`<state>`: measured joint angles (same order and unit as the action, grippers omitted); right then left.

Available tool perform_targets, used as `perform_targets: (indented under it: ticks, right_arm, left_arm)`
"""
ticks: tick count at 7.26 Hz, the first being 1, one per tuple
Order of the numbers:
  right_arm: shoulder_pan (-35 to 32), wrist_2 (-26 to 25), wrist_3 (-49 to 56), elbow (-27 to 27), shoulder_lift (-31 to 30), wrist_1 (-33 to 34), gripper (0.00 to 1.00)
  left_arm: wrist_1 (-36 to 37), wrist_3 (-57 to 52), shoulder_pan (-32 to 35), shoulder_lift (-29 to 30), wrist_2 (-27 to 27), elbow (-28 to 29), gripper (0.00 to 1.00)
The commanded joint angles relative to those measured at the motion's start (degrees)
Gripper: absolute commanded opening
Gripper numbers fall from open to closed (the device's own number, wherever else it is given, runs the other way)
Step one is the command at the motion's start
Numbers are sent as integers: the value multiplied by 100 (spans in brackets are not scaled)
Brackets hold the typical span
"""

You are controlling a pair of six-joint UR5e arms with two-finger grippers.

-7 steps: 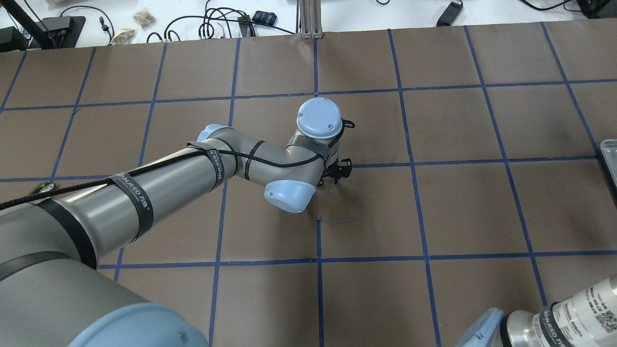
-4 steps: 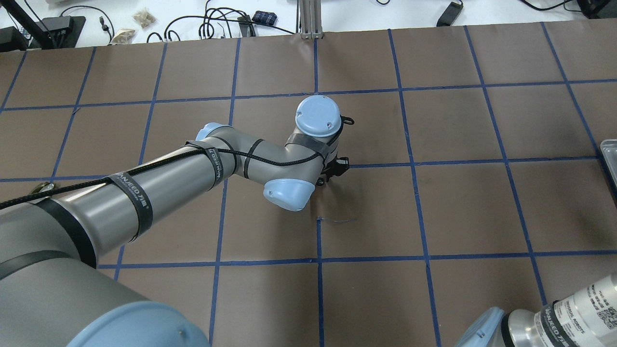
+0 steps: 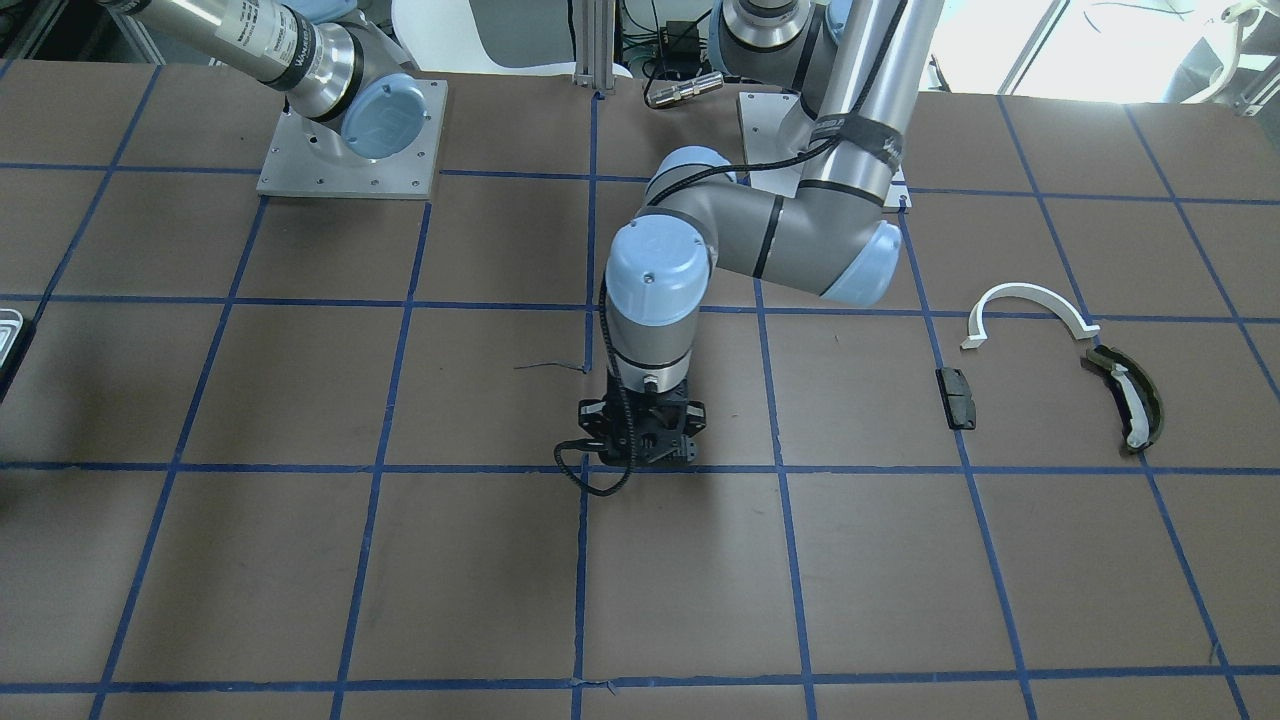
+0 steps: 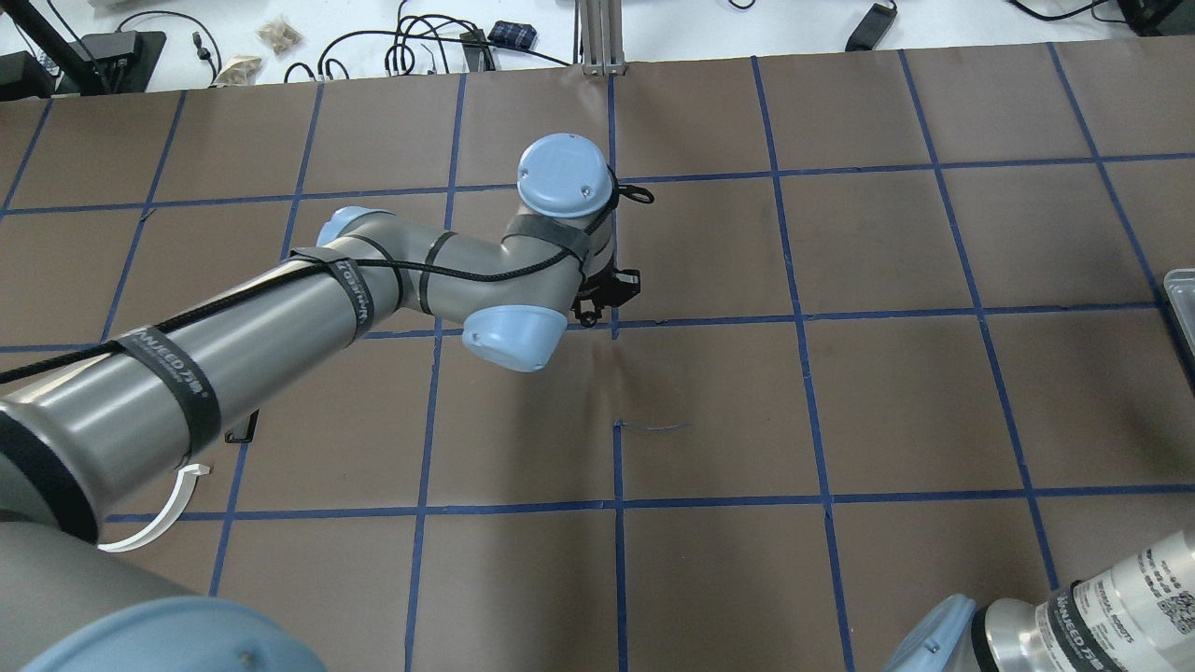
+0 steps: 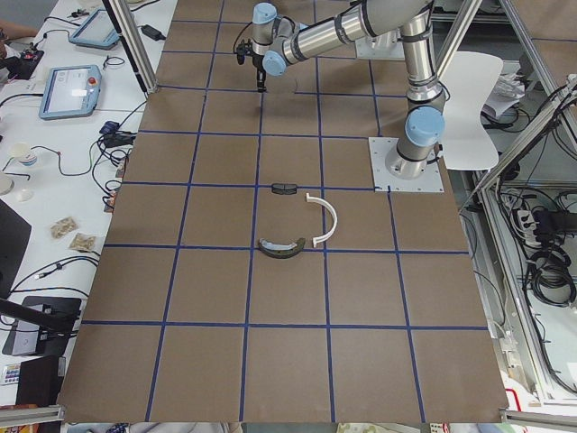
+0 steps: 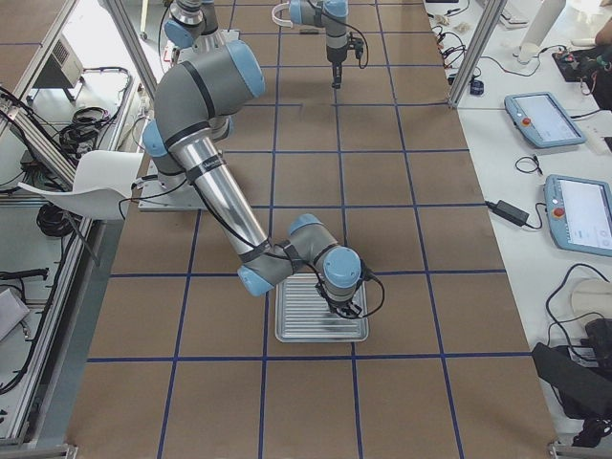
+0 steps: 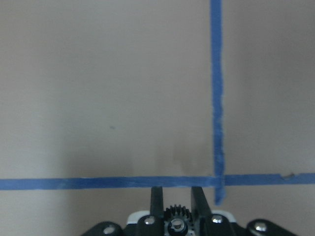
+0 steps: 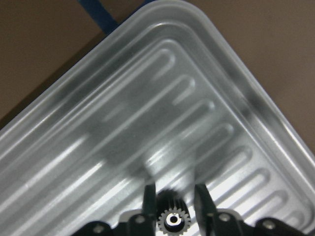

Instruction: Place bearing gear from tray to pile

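— Bearing gear: where is it?
— I cannot tell. The only toothed thing is a small dark wheel (image 7: 173, 217) seated low at the roots of the left gripper's (image 7: 177, 189) fingers. A twin wheel (image 8: 170, 214) sits the same way in the right gripper (image 8: 173, 188). Held piece or gripper part, I cannot say.
— And the fingers?
— Each pair stands narrowly apart, with only the surface below showing between the tips.
— Where are the grippers?
— The left one points down at the brown table (image 4: 840, 401). In its wrist view a crossing of blue tape lines (image 7: 218, 181) lies just beside the tips, at 3 o'clock. The right one hangs over the tray (image 8: 123, 123), whose rounded corner is at 12 o'clock.
— The pile (image 5: 283, 188)?
— In the overhead view it lies at 8 o'clock from the left gripper, well apart. In the front-facing view there is a white half-ring (image 3: 1030, 289), with a black block (image 3: 957, 397) at its 7 o'clock and an olive curved piece (image 3: 1140, 397) at its 4 o'clock. None of them touch.
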<state>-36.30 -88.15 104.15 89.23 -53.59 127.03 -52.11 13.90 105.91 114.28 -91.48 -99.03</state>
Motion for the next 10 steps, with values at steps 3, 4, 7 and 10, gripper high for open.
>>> perform_targets:
  ticks: [3, 4, 7, 10]
  right_arm:
    - [-122, -97, -662, 32, -683, -938, 0]
    - [-497, -27, -1477, 50, -1123, -1570, 0]
    - [-2619, -44, -4645, 59, -2022, -2401, 0]
    - [-4957, -18, -8799, 76, -1971, -2341, 2]
  left_arm:
    - [-748, -4188, -2744, -863, -246, -108, 0]
    - [-757, -5221, -3769, -811, -160, -160, 0]
    - [-617, -6636, -5412, -557, 614, -887, 0]
    - [198, -6716, -5660, -381, 605, -1425, 63]
